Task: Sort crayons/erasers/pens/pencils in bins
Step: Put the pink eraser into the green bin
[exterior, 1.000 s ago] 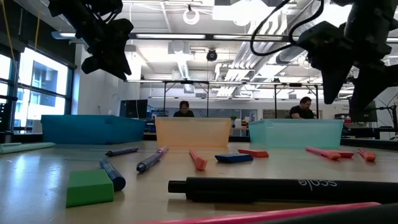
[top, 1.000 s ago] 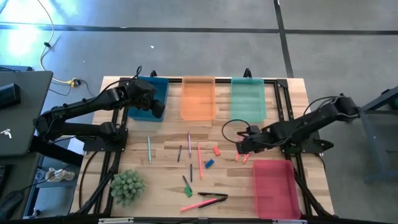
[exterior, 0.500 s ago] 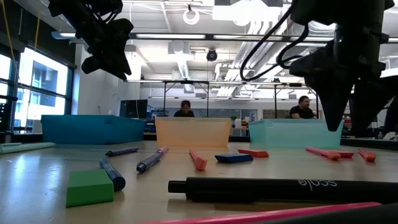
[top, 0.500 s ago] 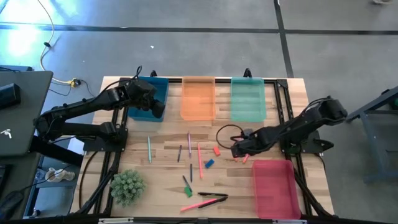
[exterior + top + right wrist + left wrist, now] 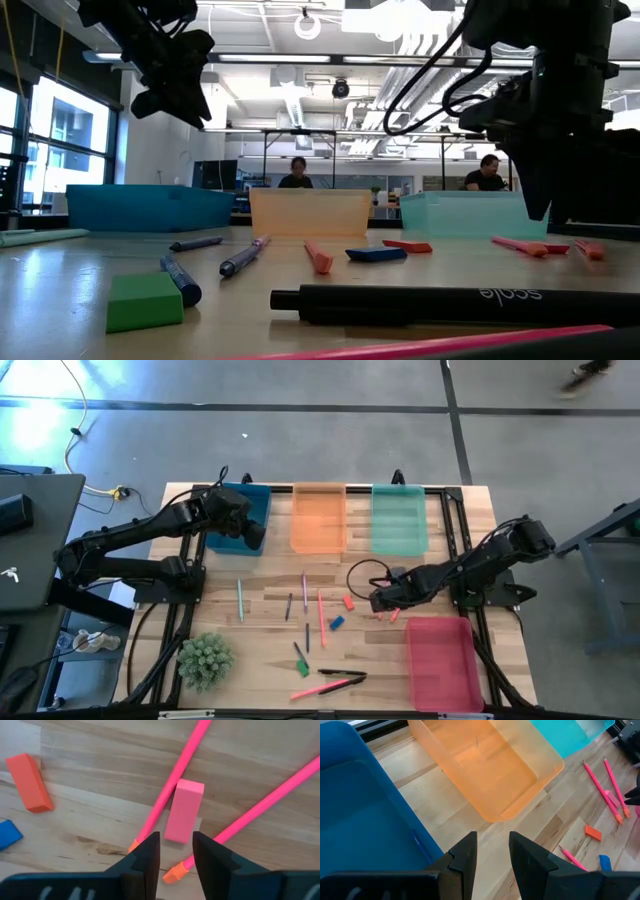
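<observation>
Currently pink eraser (image 5: 183, 810) flat on table (image 5: 260, 600), between two pink pencils (image 5: 176, 783), not gripped, right gripper (image 5: 176, 851) low over it with fingers narrowly apart, red-pink bin (image 5: 442, 660) near, left gripper (image 5: 492, 854) over blue bin (image 5: 240, 520), empty, fingers slightly apart.

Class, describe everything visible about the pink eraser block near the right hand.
The pink eraser is a small, matte rectangular block lying flat on the wooden table. It rests against one long pink stick, with a second pink stick just beside it. The right hand hovers directly over its near end, not gripping it.
</observation>
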### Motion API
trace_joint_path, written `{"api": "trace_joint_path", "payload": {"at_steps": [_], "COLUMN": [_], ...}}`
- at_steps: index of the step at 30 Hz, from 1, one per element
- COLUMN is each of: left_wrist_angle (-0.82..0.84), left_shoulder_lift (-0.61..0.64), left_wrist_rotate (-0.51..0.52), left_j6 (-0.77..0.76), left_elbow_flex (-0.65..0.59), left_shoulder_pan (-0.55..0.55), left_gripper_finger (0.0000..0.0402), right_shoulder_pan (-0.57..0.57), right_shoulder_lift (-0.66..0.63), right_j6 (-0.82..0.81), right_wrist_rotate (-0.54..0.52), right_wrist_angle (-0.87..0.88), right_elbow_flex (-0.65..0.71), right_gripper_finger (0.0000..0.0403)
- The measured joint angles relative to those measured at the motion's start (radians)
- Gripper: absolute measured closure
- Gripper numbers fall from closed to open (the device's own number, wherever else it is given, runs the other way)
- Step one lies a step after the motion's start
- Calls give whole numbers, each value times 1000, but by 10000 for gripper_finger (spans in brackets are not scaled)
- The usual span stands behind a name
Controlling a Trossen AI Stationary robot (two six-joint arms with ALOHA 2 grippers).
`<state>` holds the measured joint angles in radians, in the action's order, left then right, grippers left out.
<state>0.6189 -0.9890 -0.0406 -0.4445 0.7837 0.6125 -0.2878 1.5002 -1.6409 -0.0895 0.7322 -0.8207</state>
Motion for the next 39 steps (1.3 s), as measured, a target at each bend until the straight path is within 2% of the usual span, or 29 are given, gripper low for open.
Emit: {"api": "trace_joint_path", "payload": {"at_steps": [12, 20, 39], "left_wrist_angle": [0, 0, 0], "left_shoulder_lift": [0, 0, 0], "left_wrist_rotate": [0, 4, 11], "left_j6": [2, 2, 2], "left_elbow_flex": [0, 0, 0], "left_shoulder_pan": [0, 0, 0], "left_gripper_finger": [300, 300, 300], "right_shoulder_pan": [0, 2, 16], "right_shoulder_lift": [4, 69, 133], "right_j6": [-1, -1, -7], "right_wrist_rotate": [-34, -6, 38], "right_wrist_angle": [7, 0, -25], "right_elbow_flex": [0, 0, -4], "right_gripper_finger": [228, 227, 228]}}
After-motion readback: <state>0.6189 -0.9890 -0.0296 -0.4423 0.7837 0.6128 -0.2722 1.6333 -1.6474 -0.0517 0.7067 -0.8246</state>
